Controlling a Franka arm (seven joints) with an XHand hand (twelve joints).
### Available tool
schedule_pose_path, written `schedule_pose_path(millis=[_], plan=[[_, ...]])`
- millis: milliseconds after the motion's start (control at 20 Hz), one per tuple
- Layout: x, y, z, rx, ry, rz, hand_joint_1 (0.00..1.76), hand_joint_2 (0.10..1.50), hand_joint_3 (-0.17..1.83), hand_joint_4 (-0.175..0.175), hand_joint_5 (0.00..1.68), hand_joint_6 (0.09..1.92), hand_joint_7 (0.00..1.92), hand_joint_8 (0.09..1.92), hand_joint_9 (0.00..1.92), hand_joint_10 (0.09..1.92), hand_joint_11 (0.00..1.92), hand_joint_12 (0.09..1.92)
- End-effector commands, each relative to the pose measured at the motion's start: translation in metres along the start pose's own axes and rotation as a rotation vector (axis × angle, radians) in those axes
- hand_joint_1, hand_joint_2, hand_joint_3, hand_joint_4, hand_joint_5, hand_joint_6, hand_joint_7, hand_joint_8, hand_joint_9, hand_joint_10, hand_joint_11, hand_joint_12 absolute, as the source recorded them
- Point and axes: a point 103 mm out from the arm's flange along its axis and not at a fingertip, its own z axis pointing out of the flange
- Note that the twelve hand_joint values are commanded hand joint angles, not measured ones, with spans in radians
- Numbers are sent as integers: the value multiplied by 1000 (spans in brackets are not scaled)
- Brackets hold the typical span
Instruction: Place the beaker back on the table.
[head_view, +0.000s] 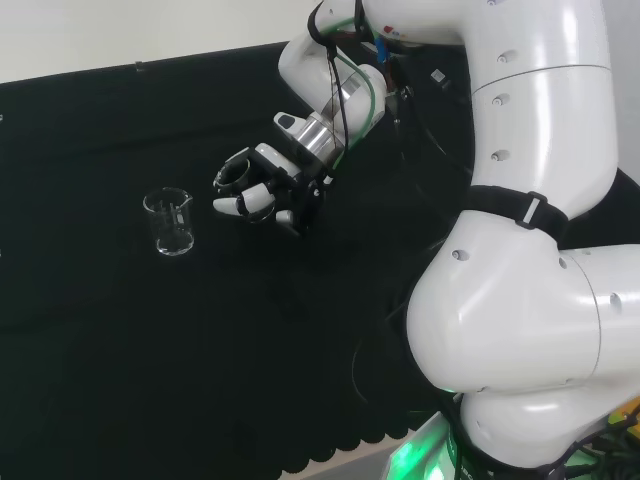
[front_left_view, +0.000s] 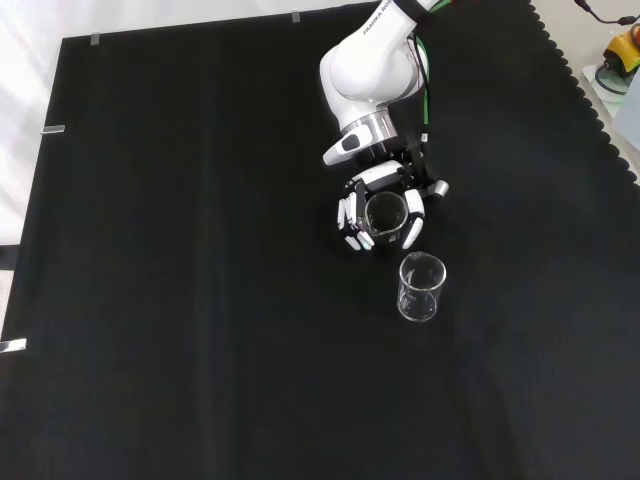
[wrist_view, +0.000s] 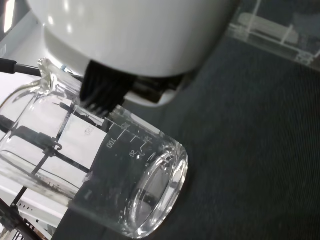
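One clear glass beaker (head_view: 169, 223) with a spout stands upright on the black cloth, and I see nothing in it. In the head view the hand (head_view: 262, 190) hovers just to the beaker's right, a small gap between them. In the front view the beaker (front_left_view: 421, 288) is below the hand (front_left_view: 381, 214), apart from its fingertips. The fingers are loosely curved and spread, with another clear glass beaker held between them. In the wrist view the held beaker (wrist_view: 100, 170) is close and large, its base off the cloth, with a blurred white part of the hand (wrist_view: 135, 35) before it.
The arm's big white links (head_view: 540, 250) take up the right of the head view. The cloth's scalloped edge (front_left_view: 595, 110) runs down the right of the front view, with small objects (front_left_view: 615, 60) beyond it. A clear plastic rack (wrist_view: 270, 30) stands behind in the wrist view.
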Motion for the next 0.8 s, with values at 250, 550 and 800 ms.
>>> schedule_pose_path(millis=[250, 550, 800], plan=[[1, 1, 3, 19, 5, -2, 1428, 550, 844, -175, 1195, 937, 1341, 745, 1221, 721, 945, 861], [3, 1, 3, 23, 12, -5, 1300, 544, 894, 20, 1180, 927, 1326, 718, 1202, 706, 1009, 875], [6, 3, 2, 7, 61, 0, 1299, 525, 909, 25, 1201, 894, 1357, 670, 1230, 670, 1038, 861]])
